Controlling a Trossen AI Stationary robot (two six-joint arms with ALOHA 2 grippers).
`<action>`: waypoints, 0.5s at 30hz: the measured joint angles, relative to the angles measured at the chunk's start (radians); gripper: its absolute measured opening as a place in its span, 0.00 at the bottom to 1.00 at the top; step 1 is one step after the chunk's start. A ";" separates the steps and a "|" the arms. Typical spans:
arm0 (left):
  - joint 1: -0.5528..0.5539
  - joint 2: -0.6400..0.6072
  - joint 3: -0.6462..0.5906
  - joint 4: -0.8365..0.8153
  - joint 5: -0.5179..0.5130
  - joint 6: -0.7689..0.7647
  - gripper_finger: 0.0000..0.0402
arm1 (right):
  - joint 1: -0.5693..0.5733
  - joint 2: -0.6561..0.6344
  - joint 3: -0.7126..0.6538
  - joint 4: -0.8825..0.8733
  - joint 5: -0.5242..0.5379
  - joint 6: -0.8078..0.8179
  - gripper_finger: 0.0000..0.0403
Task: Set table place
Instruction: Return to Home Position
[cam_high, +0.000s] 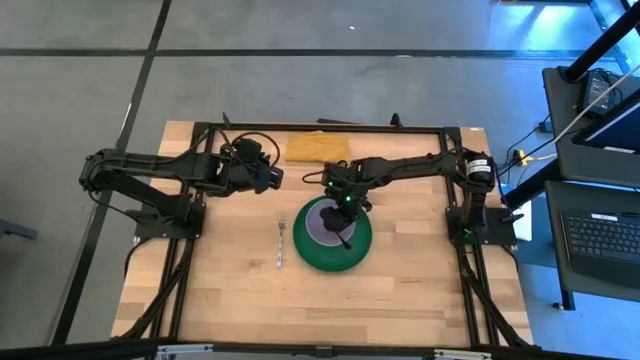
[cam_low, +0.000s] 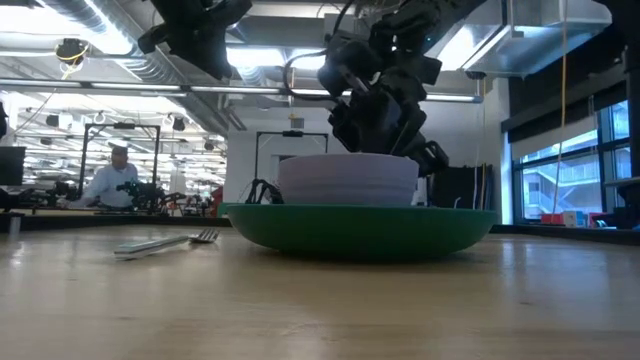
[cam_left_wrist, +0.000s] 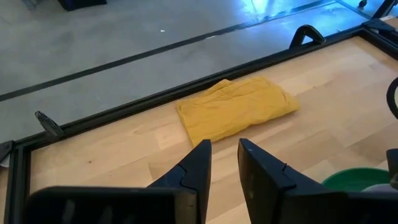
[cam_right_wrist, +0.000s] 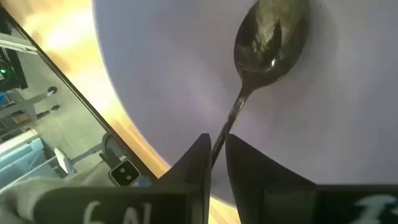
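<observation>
The green plate (cam_high: 352, 256) lies on the table (cam_high: 230, 300) at its middle, and the pale lilac bowl (cam_high: 322, 226) stands on it; both also show in the low view, the bowl (cam_low: 347, 180) on the plate (cam_low: 360, 228). The fork (cam_high: 281, 243) lies flat on the wood left of the plate. My right gripper (cam_high: 345, 205) is over the bowl's far side, shut on the spoon (cam_high: 341, 236). My left gripper (cam_high: 272, 178) hangs above the table, left of the bowl, slightly open and empty. My right gripper pinches the spoon's thin handle (cam_right_wrist: 222, 134) between its two fingers, toward the spoon's bowl. The fingers come from above and the far side, slanting down, roughly along the handle. The spoon's dark bowl (cam_right_wrist: 272, 34) reaches down into the lilac bowl (cam_right_wrist: 168, 74).
A folded yellow cloth (cam_high: 318, 147) lies at the table's far edge, ahead of my left gripper (cam_left_wrist: 224, 162). The black frame rail (cam_high: 330, 127) runs along that edge. Bare wood lies in front of the plate. A person (cam_low: 110, 180) sits far off in the room.
</observation>
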 joint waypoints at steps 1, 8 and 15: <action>0.000 0.000 0.000 0.000 0.000 0.000 0.19 | 0.000 -0.003 0.000 0.000 0.001 -0.010 0.13; 0.000 0.000 0.000 0.001 0.000 0.000 0.16 | 0.000 -0.075 0.119 -0.066 0.091 -0.113 0.13; 0.000 0.000 0.000 0.000 0.000 0.000 0.13 | 0.059 -0.225 0.296 -0.151 0.378 -0.290 0.13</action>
